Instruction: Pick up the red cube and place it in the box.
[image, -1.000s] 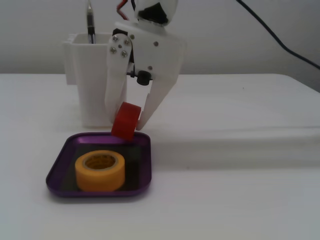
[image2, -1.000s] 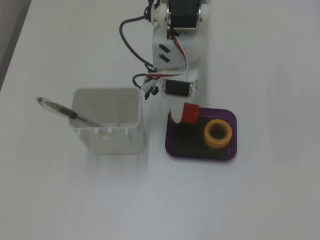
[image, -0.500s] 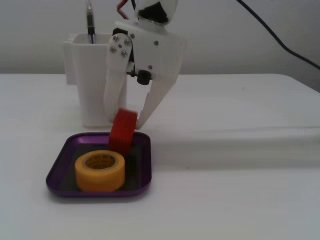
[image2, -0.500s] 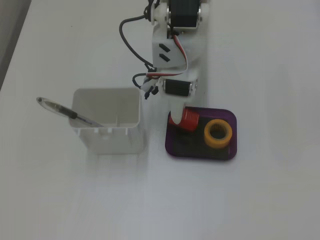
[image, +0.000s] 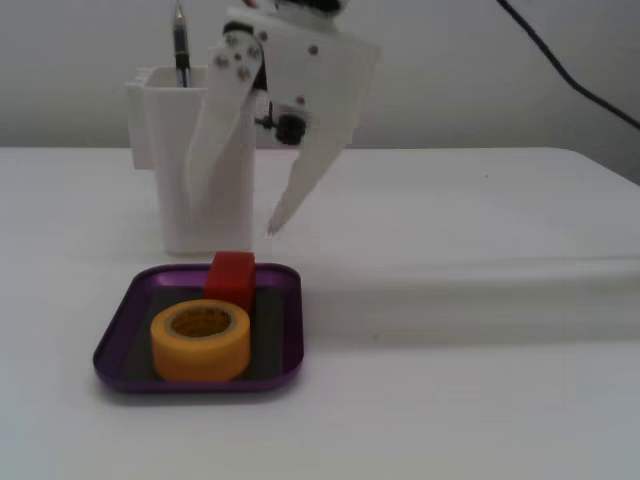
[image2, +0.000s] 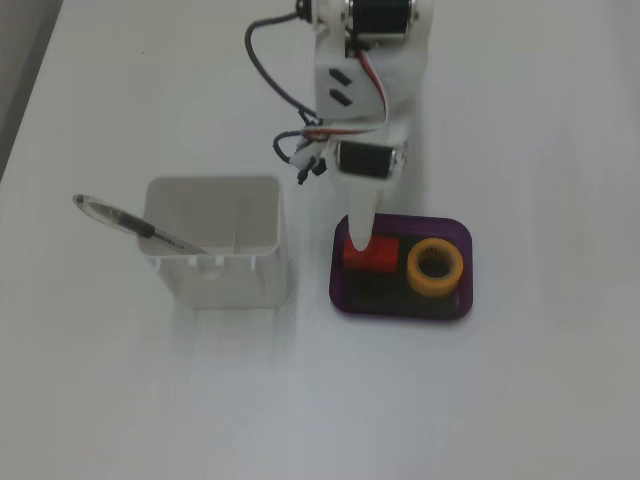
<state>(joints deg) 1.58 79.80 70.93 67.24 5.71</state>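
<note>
The red cube (image: 231, 275) lies in the purple box (image: 118, 322), at its far side behind a yellow tape roll (image: 200, 340). In the fixed view from above the cube (image2: 378, 259) sits at the left of the box (image2: 455, 228), partly under a white finger. My gripper (image: 232, 222) hangs just above the cube with its white fingers spread apart, open and empty, not touching the cube. From above, the gripper (image2: 360, 240) points down over the box's left part.
A tall white container (image: 160, 140) with a pen (image: 181, 45) stands right behind the box; from above the container (image2: 215, 240) is left of the box. A black cable (image: 570, 70) runs at the upper right. The tape roll (image2: 435, 267) fills the box's right part.
</note>
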